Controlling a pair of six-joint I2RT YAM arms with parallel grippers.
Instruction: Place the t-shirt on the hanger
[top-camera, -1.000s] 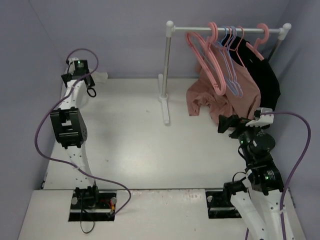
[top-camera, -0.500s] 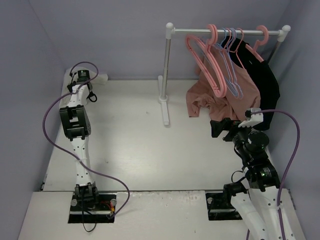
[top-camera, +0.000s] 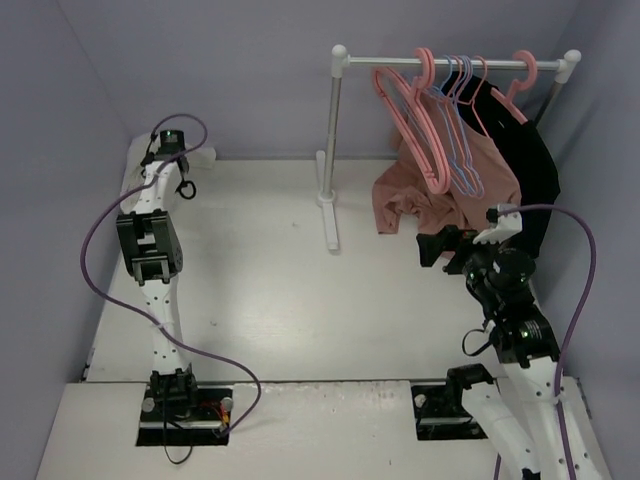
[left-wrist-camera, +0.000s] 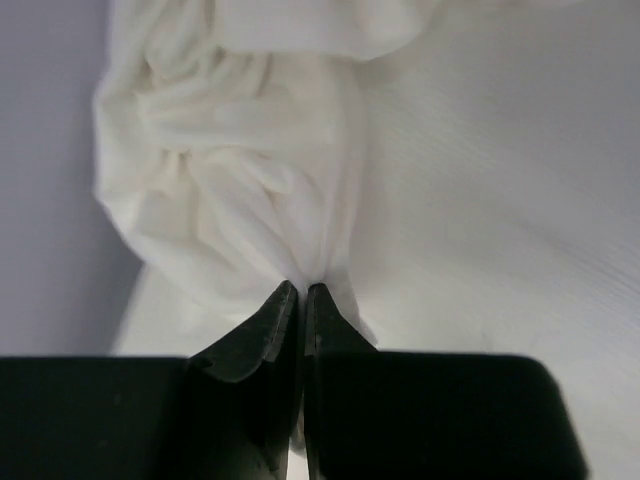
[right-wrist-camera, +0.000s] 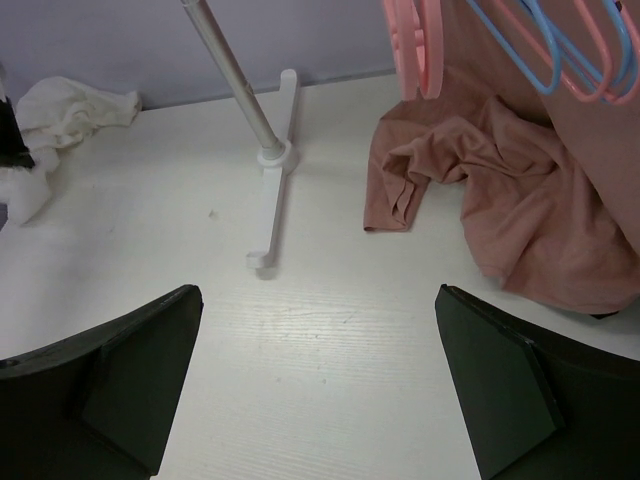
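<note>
Soft, even light falls from above, bright without harsh glare. The table (top-camera: 280, 300) carries only faint shadows along the rack foot (top-camera: 330, 225). Close in the left wrist view, the t-shirt (left-wrist-camera: 230, 190) washes out near-white and slightly soft.

Plain lavender walls (top-camera: 230, 80) enclose a white surface (top-camera: 270, 290) on three sides. A white clothes rack (top-camera: 331, 140) stands at the back, right of centre. Soft, even light.
</note>
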